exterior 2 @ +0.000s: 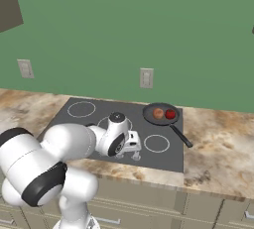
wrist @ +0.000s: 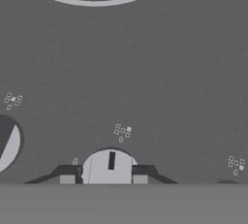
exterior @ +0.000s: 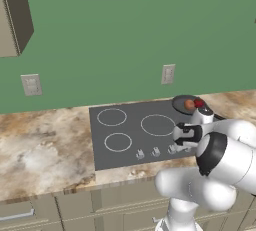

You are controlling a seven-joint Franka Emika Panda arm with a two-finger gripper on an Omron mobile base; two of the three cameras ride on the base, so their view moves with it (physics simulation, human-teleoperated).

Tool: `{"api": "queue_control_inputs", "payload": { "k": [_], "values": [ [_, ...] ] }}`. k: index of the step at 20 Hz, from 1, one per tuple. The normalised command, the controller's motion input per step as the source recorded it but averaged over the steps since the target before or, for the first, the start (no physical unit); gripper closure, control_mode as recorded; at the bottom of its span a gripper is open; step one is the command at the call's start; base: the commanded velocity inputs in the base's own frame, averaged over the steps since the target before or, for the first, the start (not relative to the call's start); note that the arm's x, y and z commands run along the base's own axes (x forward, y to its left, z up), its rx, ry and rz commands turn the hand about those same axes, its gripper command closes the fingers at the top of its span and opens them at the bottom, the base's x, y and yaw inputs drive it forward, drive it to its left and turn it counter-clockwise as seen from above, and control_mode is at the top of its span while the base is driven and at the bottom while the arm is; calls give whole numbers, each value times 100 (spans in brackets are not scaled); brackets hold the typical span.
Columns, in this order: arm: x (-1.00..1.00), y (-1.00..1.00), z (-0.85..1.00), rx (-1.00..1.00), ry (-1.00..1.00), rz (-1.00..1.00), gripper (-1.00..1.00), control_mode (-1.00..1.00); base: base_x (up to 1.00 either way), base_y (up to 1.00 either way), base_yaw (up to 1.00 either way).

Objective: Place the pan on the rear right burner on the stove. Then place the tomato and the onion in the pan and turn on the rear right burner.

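The dark pan (exterior: 182, 102) (exterior 2: 161, 108) sits at the rear right of the stove (exterior: 125, 127) (exterior 2: 64, 119) and covers the rear right burner. Its black handle (exterior 2: 181, 136) points toward the front right. Inside it the red tomato (exterior: 199, 103) (exterior 2: 170, 114) and the brownish onion (exterior: 189, 105) (exterior 2: 158, 113) lie side by side. My gripper (exterior: 173, 147) (exterior 2: 133, 151) (wrist: 104, 177) reaches down to the stove's front row of knobs. In the hand view its two dark tips hug a silver knob (wrist: 109, 166), one on each side.
More silver knobs (exterior: 140, 153) (wrist: 7, 143) line the stove's front edge. White burner rings (exterior: 111, 117) (exterior 2: 81, 109) (wrist: 94, 0) mark the glass. Marbled counter (exterior: 40, 145) (exterior 2: 218, 148) flanks the stove. Outlets (exterior: 168, 74) (exterior 2: 146, 78) sit on the green wall.
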Motion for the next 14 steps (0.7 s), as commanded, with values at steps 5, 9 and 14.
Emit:
{"api": "queue_control_inputs", "payload": {
  "k": [5, 9, 14],
  "values": [
    [2, 0, -8, 0, 0, 28, 100, -100, 0, 0, 0],
    [0, 0, -4, 0, 0, 33, 100, -100, 0, 0, 0],
    [0, 0, -7, 0, 0, 34, 100, -100, 0, 0, 0]
  ]
}}
